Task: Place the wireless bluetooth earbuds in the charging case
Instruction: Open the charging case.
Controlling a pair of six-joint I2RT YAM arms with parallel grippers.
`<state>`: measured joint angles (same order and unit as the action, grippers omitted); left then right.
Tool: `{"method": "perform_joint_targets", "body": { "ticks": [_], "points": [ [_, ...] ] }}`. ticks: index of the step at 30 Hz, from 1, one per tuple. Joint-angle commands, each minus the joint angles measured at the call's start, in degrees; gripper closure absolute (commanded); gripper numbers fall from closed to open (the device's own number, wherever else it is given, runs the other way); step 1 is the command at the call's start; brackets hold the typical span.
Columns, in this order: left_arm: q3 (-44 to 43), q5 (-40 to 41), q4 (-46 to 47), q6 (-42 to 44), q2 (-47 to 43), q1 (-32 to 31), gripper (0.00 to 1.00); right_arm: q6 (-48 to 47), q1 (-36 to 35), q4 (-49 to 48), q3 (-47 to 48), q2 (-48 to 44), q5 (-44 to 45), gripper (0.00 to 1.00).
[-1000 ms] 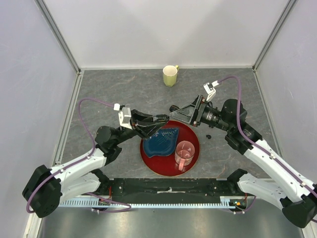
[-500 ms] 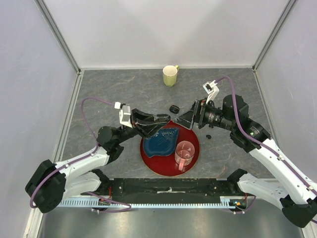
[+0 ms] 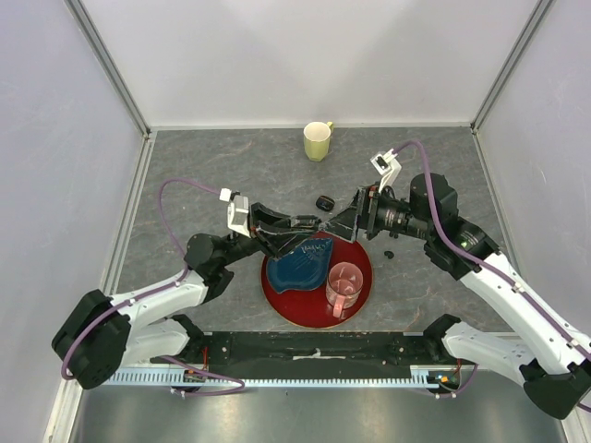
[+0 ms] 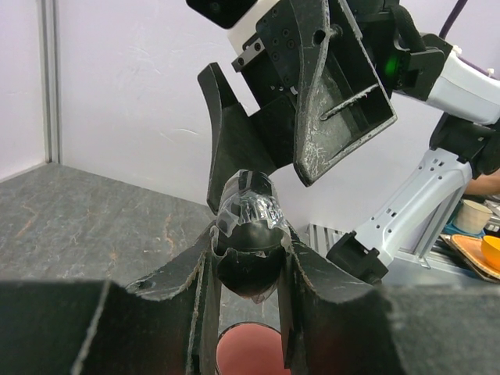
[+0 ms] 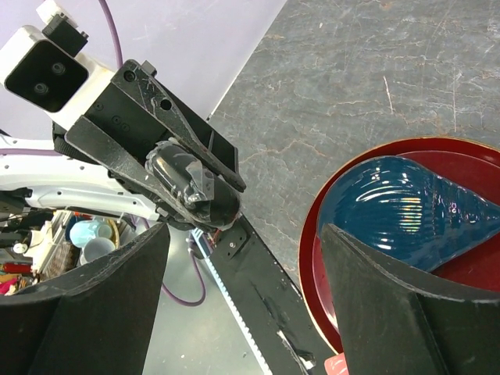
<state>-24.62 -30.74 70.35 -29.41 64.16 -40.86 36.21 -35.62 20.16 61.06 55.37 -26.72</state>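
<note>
The left fingers (image 4: 293, 262) were clamped narrowly on a black pebble-shaped charging case (image 4: 248, 258). They held it off the grey stone-patterned table (image 3: 231, 166), over the far rim of the round red tray (image 3: 284, 306). The case's glossy upper part caught the light, and it could not be told whether the lid was up or down, or whether anything sat inside. The right fingers (image 5: 383, 312) stood wide apart and empty. They pointed at the case from just beside it without touching. In the right wrist view the case lay ahead of them, nearer the left-hand finger. A tiny black piece (image 3: 389, 254) lay on the table to the right of the tray, under the right arm. It was probably one of the earbuds but too small to be sure of, and no other earbud could be made out. Another black pebble-like case (image 3: 324, 202) sat on the table just beyond the two sets of fingers. The step looked like presenting the case, with no earbud picked up yet. If the lid was closed, the next move called for the right fingers to lift it. Otherwise they needed to fetch the tiny piece in a fine, narrow pinch and bring it stem-first to its pocket while the left fingers kept the case steady.
</note>
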Motion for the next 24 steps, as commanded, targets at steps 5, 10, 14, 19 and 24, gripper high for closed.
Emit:
{"method": "perform_joint_targets", "body": {
  "ticks": [5, 10, 14, 19, 24],
  "points": [
    [-2.18, -2.39, 4.89, -2.14, 1.49, -0.01, 0.98, -0.08, -0.24, -3.38, 2.14, 1.14, -1.49, 0.16],
    [-2.62, -2.74, 4.97, -2.06, 2.19, -0.1, 0.98, -0.35, -0.77, -3.03, 1.96, 1.75, -1.49, 0.16],
    [-2.89, -2.83, 5.24, -2.14, 2.64, -0.1, 0.98, -0.79, -1.03, -2.76, 1.87, 2.11, -1.32, 0.16],
    [-3.24, -3.53, 6.03, -1.97, 3.08, -0.27, 0.98, -1.57, -1.21, -1.71, 1.87, 2.98, -0.62, 0.16],
    [-3.5, -7.3, 7.17, -1.44, 2.99, -0.36, 0.98, -2.72, -1.21, -0.74, 2.75, 3.95, 2.37, 0.16]
  ]
}}
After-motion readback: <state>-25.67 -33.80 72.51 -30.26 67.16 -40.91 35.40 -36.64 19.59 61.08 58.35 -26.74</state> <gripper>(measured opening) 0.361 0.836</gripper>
